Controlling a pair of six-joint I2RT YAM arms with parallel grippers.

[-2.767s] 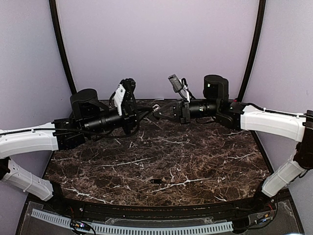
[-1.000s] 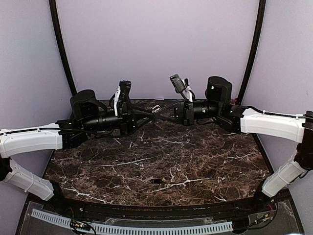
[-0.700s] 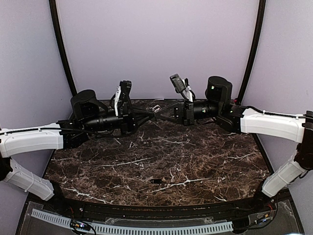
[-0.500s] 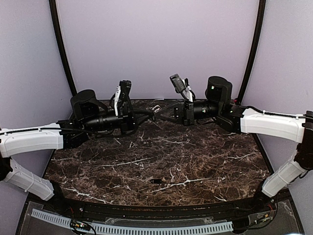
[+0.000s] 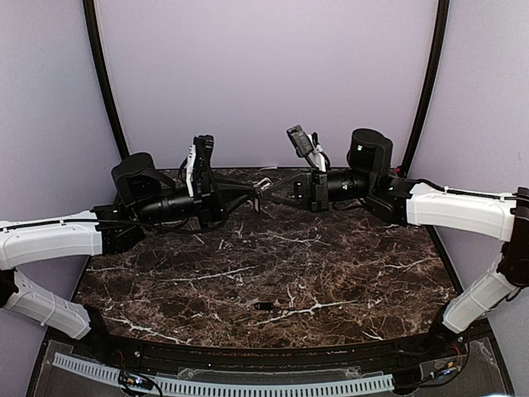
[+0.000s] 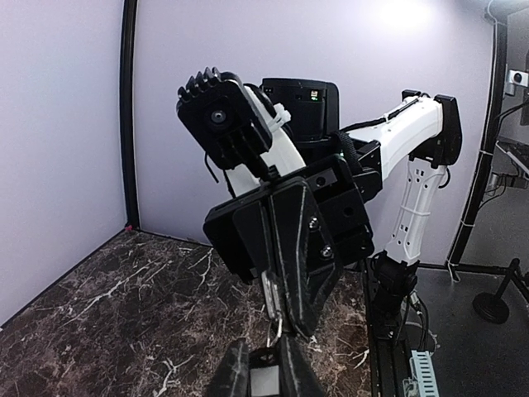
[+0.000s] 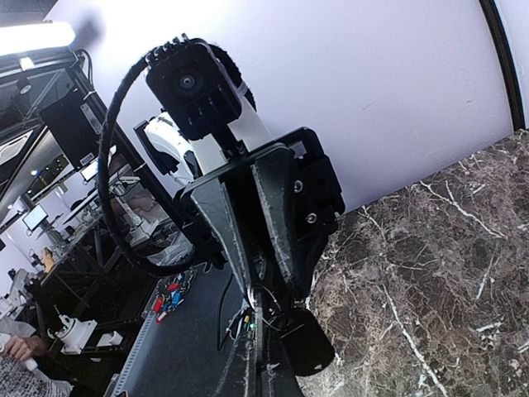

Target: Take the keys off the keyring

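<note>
Lying on the table [image 5: 372, 273], one key [image 5: 264, 306] (tiny, dark, oblong)

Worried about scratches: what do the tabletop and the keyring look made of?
The tabletop looks like polished dark brown marble or a marble-look laminate: white veins, faint sheen. The keyring is probably bare metal: thin, silvery, with bright glints.

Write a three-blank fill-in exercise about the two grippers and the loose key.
The left gripper and right gripper meet above the dark marble table's ____ edge.
Only the right one is shut on a small silvery metal ____.
One tiny dark oblong key lies loose on the table, nearer its ____ edge.
Missing: far; keyring; near.
</note>
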